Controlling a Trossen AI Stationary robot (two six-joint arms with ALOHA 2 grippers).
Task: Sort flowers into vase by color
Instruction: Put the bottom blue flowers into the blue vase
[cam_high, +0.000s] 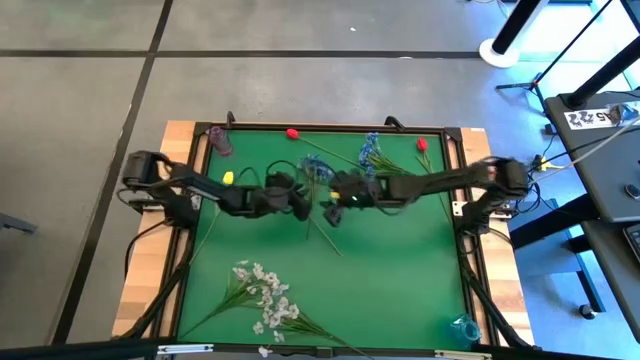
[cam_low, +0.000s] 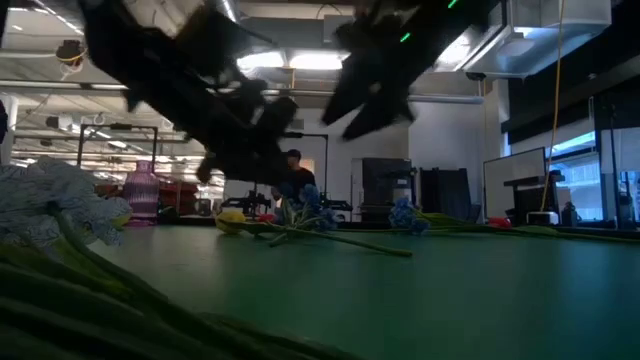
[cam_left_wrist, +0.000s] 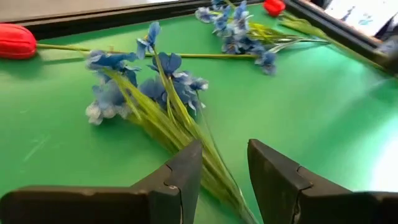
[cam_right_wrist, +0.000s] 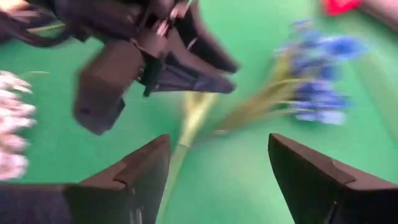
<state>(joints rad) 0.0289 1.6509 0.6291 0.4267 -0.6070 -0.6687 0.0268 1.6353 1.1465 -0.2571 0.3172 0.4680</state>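
A blue sprig (cam_left_wrist: 155, 87) lies flat on the green mat (cam_high: 400, 260). Its green stalks (cam_left_wrist: 193, 140) run back between the fingers of my left gripper (cam_left_wrist: 224, 155), which is open low over the mat (cam_high: 303, 205). I cannot see the fingers touching the stalks. My right gripper (cam_right_wrist: 217, 149) is open, holds nothing, and hangs higher (cam_high: 330, 212), facing the left gripper across the stalks. A second blue sprig (cam_high: 372, 155), red tulips (cam_high: 292, 133) (cam_high: 422, 145) and a yellow tulip (cam_high: 228, 178) lie along the far side. White sprays (cam_high: 265, 300) lie at the near edge.
A pink vase (cam_high: 220, 140) stands at the far left corner of the mat, and a blue glass vase (cam_high: 465, 328) at the near right corner. A dark frame (cam_high: 470, 250) borders the mat. The mat's near right part is bare green.
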